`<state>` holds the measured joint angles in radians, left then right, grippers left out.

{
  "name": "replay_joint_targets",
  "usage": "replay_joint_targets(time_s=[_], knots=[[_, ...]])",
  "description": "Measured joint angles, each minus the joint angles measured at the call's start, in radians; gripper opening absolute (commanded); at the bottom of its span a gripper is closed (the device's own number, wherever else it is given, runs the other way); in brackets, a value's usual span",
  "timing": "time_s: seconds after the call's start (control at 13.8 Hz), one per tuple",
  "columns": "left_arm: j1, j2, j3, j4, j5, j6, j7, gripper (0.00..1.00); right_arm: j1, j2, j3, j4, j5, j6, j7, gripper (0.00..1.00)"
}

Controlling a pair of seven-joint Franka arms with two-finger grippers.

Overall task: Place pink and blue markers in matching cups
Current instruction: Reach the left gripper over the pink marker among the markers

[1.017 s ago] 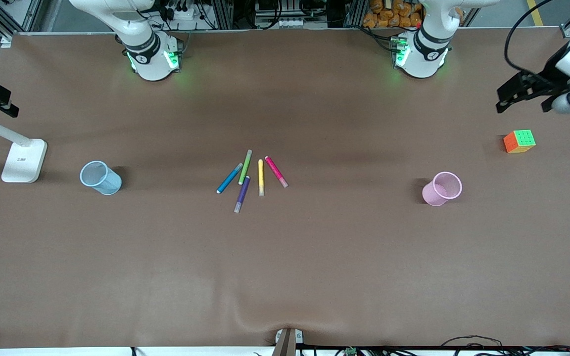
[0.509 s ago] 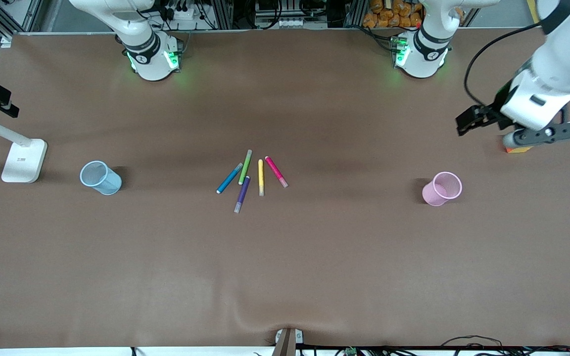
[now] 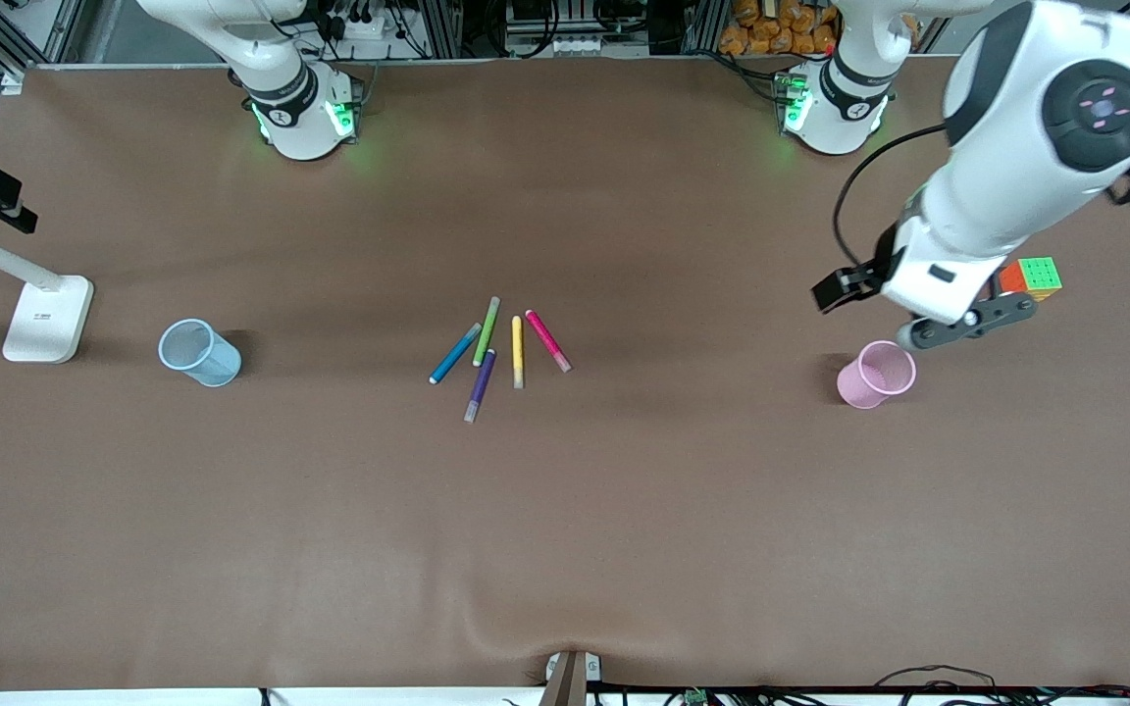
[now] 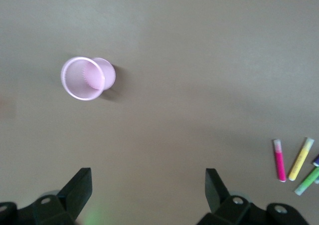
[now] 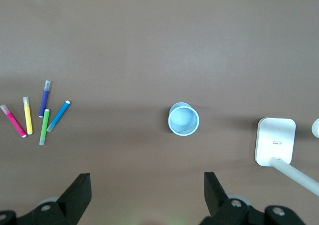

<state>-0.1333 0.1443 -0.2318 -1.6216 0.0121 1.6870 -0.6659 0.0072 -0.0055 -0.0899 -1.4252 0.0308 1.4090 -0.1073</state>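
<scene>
The pink marker [image 3: 547,340] and the blue marker [image 3: 454,354] lie in a fan of several pens at the table's middle. The pink cup [image 3: 877,374] stands upright toward the left arm's end, the blue cup [image 3: 198,352] toward the right arm's end. My left gripper [image 3: 845,286] is open and empty, in the air over bare table beside the pink cup. In the left wrist view [image 4: 148,185] it sees the pink cup [image 4: 87,78] and the pink marker [image 4: 279,160]. My right gripper [image 5: 147,187] is open and empty, high over the blue cup [image 5: 183,119], with the blue marker [image 5: 59,116] and the pink marker [image 5: 13,121] in view.
Lime-green [image 3: 487,331], yellow [image 3: 517,351] and purple [image 3: 480,384] pens lie between the two task markers. A colour cube [image 3: 1031,278] sits by the pink cup, partly covered by the left arm. A white lamp base [image 3: 47,316] stands beside the blue cup.
The left arm has swung in from the table's end, past the cube, to over the table beside the pink cup. Pens and cups have not moved.
</scene>
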Motion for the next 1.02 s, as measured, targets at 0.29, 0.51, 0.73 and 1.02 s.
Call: replay_joint_targets(time_s=[0.29,0.51,0.73,1.02], knots=[[-0.112,0.055,-0.003,0.001,0.0,0.074,-0.168,1.0,-0.012,0.001,0.0,0.0,0.0,-0.001,0.0,1.0],[-0.204,0.118,-0.005,0.001,0.0,0.153,-0.281,1.0,-0.015,0.004,0.0,0.0,0.0,-0.001,0.0,1.0],[-0.279,0.194,-0.006,0.002,0.0,0.242,-0.395,1.0,-0.016,0.008,0.0,0.0,0.001,-0.001,0.0,1.0],[-0.344,0.302,-0.005,0.003,0.001,0.338,-0.507,1.0,-0.016,0.01,0.001,0.0,0.002,-0.001,0.0,1.0]])
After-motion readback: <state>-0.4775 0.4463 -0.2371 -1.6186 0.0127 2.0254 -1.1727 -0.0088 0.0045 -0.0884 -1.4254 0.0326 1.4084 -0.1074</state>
